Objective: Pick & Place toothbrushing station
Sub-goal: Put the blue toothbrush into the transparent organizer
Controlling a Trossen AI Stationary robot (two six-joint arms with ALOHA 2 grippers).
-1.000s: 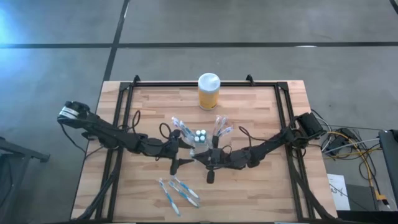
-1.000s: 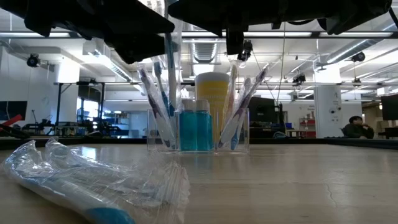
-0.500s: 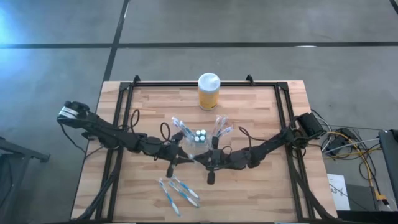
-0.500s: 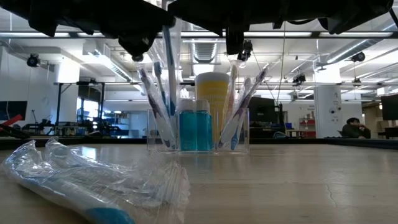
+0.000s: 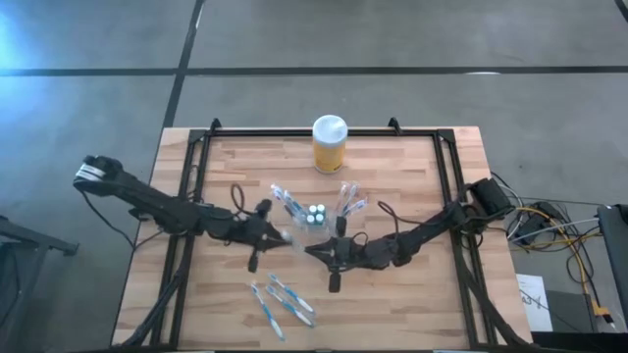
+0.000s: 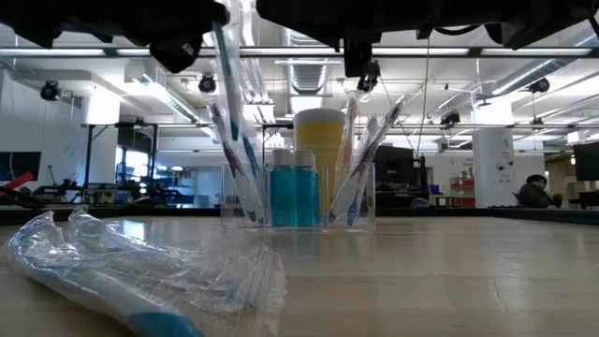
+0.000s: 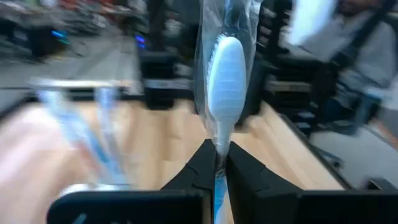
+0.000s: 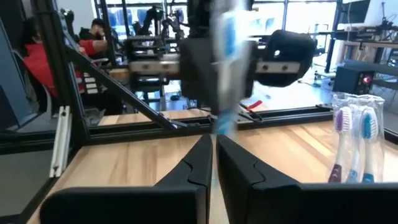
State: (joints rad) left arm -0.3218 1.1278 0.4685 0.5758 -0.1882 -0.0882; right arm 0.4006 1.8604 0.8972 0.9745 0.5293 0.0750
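The clear holder (image 5: 314, 218) (image 6: 298, 197) stands at mid-table with four blue tubes and several wrapped toothbrushes leaning in it. My left gripper (image 5: 267, 235) (image 7: 217, 163) hovers just left of it, shut on a wrapped white-and-blue toothbrush (image 7: 225, 68) (image 6: 225, 65). My right gripper (image 5: 312, 251) (image 8: 211, 146) hovers just in front of the holder, fingers shut, with nothing showing between them. It faces the left gripper and the held brush. My left gripper pinches the wrapped toothbrush at its neck (image 7: 219, 146), just below the head, between its two fingers. The bristle head in its clear wrap stands out beyond the fingertips. The brush (image 6: 225, 65) is tilted and lifted clear of the table.
A yellow jar with a white lid (image 5: 329, 143) stands behind the holder near the far edge. Several loose wrapped toothbrushes (image 5: 280, 304) (image 6: 140, 271) lie near the front edge. Black frame rails (image 5: 191, 196) run along the table's left, right and far sides.
My left gripper has gone toward the table's left edge, away from the holder and the right gripper, taking the wrapped toothbrush with it. The brush now leans more. The right gripper has kept its place.
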